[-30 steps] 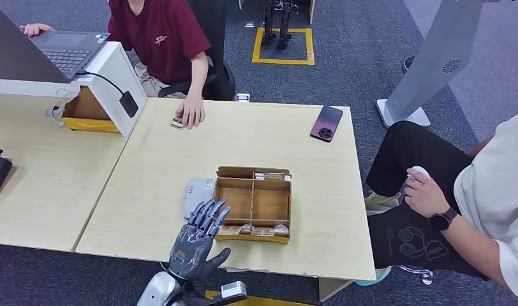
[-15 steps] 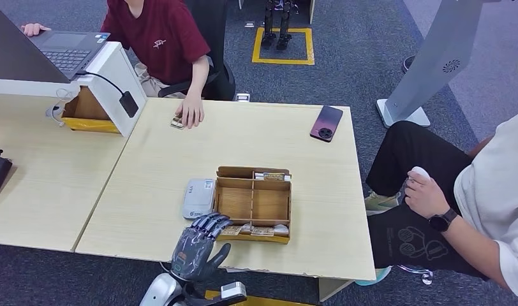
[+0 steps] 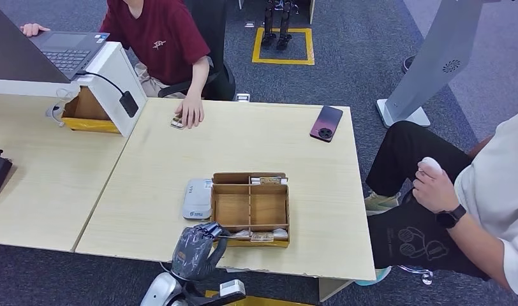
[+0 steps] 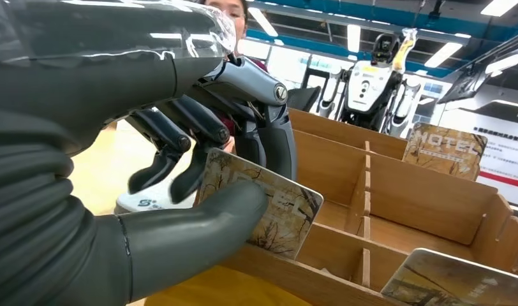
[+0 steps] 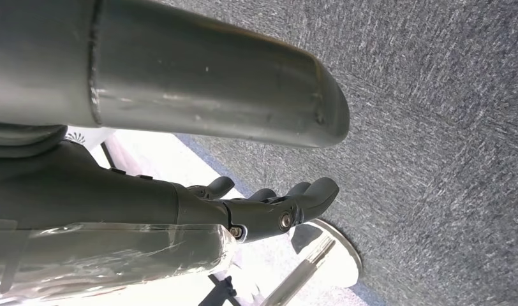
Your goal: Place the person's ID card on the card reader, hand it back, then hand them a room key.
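The left hand (image 4: 199,159) pinches a key card (image 4: 269,210) at the box's (image 3: 251,208) near edge; the right hand (image 5: 256,207) hangs empty, fingers loosely apart.

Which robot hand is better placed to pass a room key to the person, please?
The left robot hand: it already pinches a hotel key card at the wooden box. The right robot hand hangs over the carpet, holding nothing.
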### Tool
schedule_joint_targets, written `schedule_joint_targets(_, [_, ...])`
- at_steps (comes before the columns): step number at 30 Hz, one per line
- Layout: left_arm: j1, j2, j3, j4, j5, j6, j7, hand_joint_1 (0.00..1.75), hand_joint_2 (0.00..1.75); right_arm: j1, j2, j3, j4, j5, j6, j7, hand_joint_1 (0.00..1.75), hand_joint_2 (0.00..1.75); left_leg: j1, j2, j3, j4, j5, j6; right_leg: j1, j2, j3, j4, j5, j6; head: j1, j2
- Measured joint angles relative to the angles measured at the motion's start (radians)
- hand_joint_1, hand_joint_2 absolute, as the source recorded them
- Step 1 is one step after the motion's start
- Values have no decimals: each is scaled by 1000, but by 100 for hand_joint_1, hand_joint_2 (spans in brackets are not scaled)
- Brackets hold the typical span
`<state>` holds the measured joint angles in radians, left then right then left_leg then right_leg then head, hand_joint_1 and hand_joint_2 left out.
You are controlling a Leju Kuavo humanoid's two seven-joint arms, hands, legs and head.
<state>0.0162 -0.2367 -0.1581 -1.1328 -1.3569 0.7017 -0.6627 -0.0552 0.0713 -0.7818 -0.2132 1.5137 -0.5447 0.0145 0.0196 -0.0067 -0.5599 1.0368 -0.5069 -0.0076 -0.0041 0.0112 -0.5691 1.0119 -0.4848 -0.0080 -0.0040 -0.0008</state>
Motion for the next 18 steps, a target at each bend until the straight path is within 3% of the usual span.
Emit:
schedule_joint_targets(9, [-3,-7,-4,-1,190,1,-29,175,175,0,0,-1,0,0,0,6,0,0,0,0,0,0,0,0,0,0,0,0,0,0,0,0])
schedule_joint_targets(11, [-13,-1,-38,-49,271,0,10,175,175,1,0,-2,0,0,0,10,0,0,0,-1,0,0,1,0,0,0,-1,0,0,0,0,0])
schedule_joint_targets(15, [-98,47,-156,-162,333,1,164,175,175,1,0,-3,0,0,1,13,0,0,0,-3,-1,0,2,0,0,-3,0,0,0,0,0,0])
schedule_joint_targets(18, [-147,72,-208,-214,325,1,196,175,175,1,0,-3,0,0,2,14,0,0,0,-3,0,0,2,0,0,-2,0,1,0,0,0,0])
